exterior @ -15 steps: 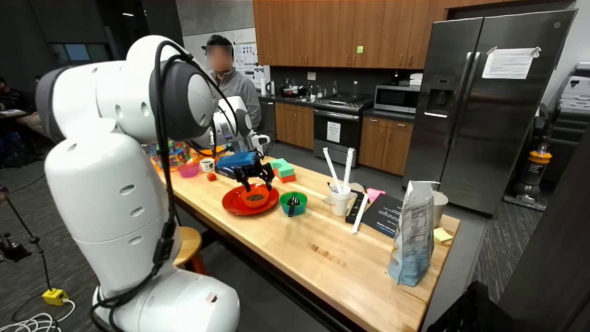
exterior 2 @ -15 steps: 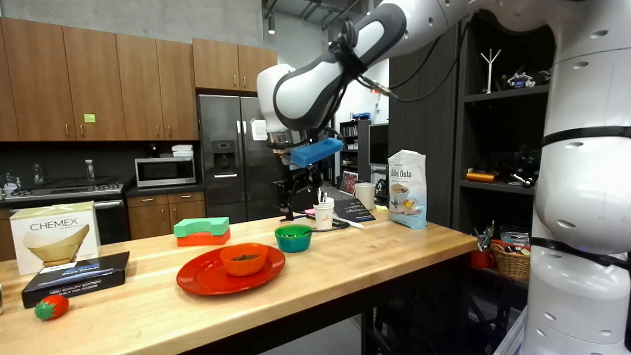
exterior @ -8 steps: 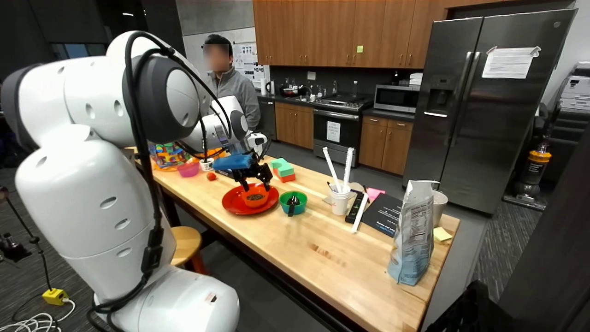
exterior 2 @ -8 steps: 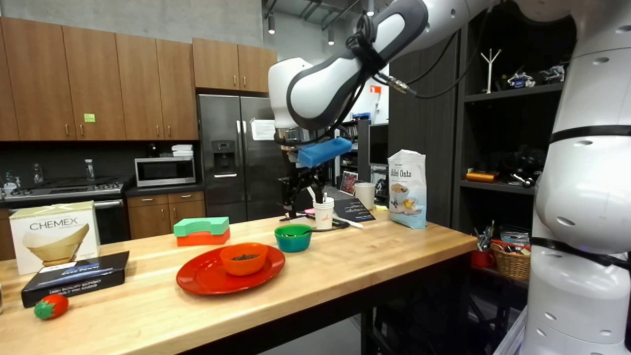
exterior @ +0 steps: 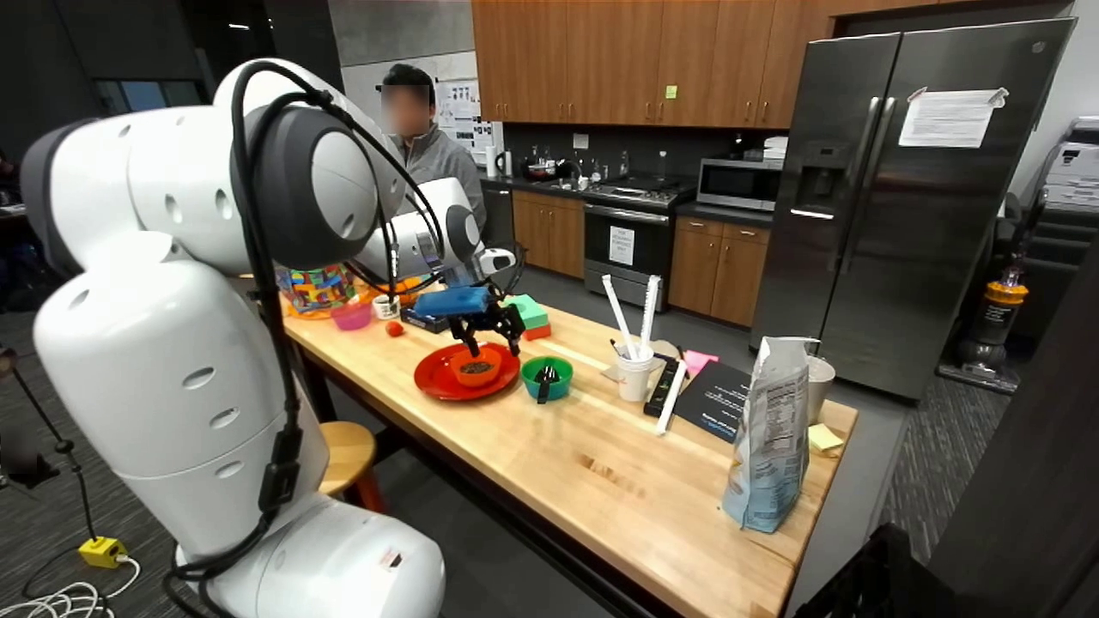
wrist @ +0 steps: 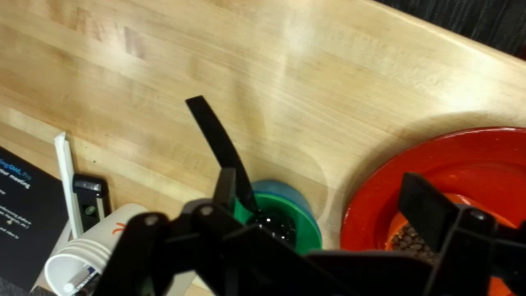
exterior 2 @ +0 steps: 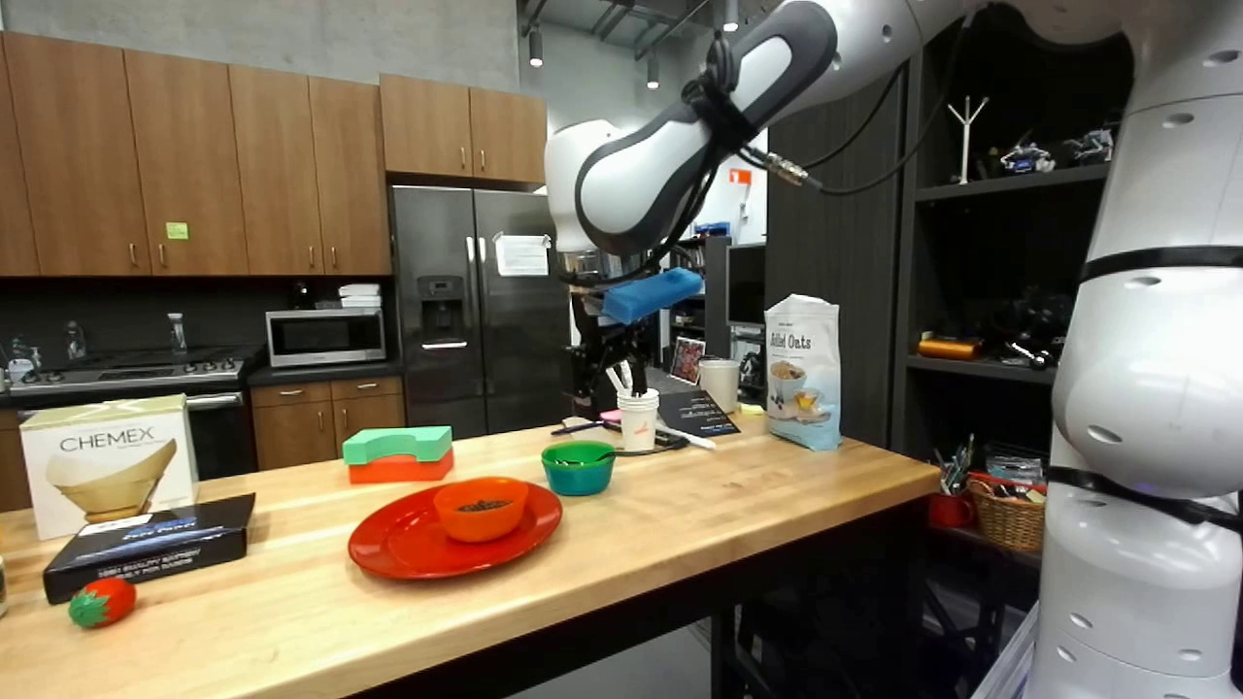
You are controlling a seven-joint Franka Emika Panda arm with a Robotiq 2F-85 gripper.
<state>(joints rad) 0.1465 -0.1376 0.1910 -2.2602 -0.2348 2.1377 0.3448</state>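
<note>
In an exterior view, a white jointed robot arm (exterior: pixel 172 343) reaches over a pale wooden bench (exterior: pixel 652 515); its black jaws hang spread wide and unloaded near a round red plate (exterior: pixel 434 378); a small orange bowl (exterior: pixel 476 380) sits on that plate, perhaps so that it catches anything spilled; beside the plate, a small round green bowl (exterior: pixel 560 390) rests directly on the bench; stacked white paper cups (exterior: pixel 634 382) hold two tall white sticks (exterior: pixel 618 316) upright.

In an exterior view, the jaws hang higher than both bowls, touching neither; a tall white-and-blue oats bag (exterior 2: pixel 802 374) stands unaided, probably steadied by its contents.

In the wrist view, the black fingers (wrist: pixel 427 209) stand far apart with nothing gripped; a long-handled black plastic spoon (wrist: pixel 218 139) has its head in the green bowl, its handle slanting over the rim, which seems to prop it; brown beans (wrist: pixel 411 240) lie in the orange bowl, partly hidden by one finger.
</note>
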